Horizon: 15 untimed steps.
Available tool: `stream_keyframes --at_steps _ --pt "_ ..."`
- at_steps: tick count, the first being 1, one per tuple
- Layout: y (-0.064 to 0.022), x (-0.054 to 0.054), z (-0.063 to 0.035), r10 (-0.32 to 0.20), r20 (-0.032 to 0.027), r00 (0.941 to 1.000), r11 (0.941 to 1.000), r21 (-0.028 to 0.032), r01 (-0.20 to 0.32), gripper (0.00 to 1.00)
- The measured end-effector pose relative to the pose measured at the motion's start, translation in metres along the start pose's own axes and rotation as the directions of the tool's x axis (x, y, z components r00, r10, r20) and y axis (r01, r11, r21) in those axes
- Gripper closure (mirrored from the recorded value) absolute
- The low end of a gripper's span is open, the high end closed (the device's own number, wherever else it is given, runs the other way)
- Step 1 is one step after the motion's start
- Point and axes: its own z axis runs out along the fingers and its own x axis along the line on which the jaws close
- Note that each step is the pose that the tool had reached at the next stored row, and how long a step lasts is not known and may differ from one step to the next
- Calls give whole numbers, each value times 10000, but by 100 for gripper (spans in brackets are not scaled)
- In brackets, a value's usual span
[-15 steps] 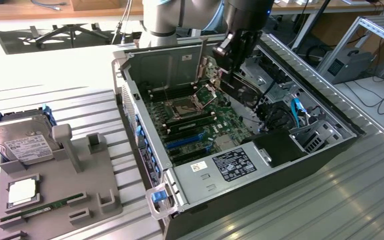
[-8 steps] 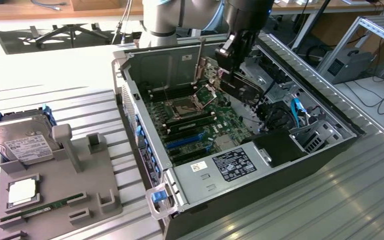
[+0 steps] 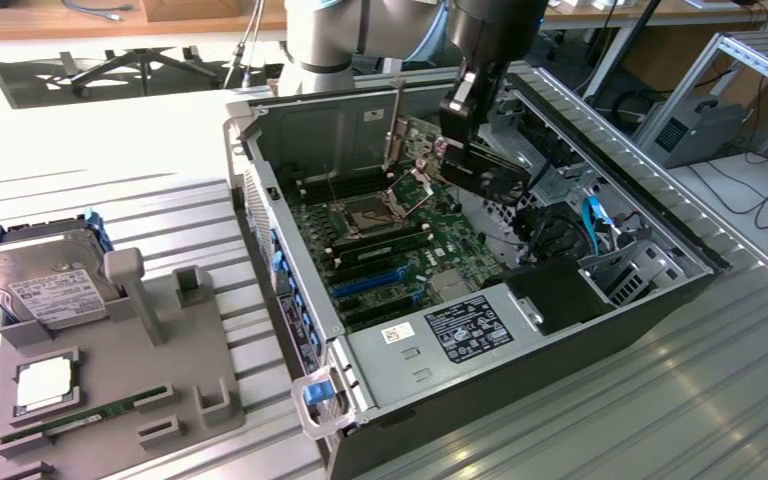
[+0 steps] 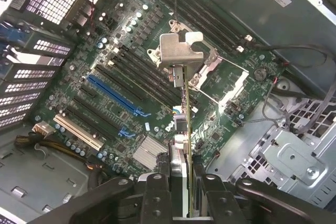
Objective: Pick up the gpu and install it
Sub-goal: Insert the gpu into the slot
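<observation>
The gpu (image 3: 487,176) is a dark flat card hanging above the open computer case (image 3: 398,395), over the motherboard (image 3: 391,245). My gripper (image 3: 459,138) comes down from above and is shut on the card's upper edge. In the wrist view the gpu (image 4: 187,124) shows edge-on between my two fingers (image 4: 156,195), with its silver bracket (image 4: 180,51) at the far end. The card floats over the motherboard (image 4: 131,35) near the CPU socket (image 4: 223,74), apart from the blue expansion slot (image 4: 113,94) and the black slots beside it.
On the exterior view's left, a grey fixture (image 3: 157,370) holds a silver hard drive (image 3: 44,285), a CPU chip (image 3: 41,385) and a green RAM stick (image 3: 84,415). Cables and a drive cage (image 3: 611,265) crowd the case's far side. The case walls ring the board.
</observation>
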Motion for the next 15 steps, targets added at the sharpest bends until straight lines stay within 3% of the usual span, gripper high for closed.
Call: stream_keyframes --at_steps 15 --pt "0 0 0 -798 53 9968 9968 -21 798 73"
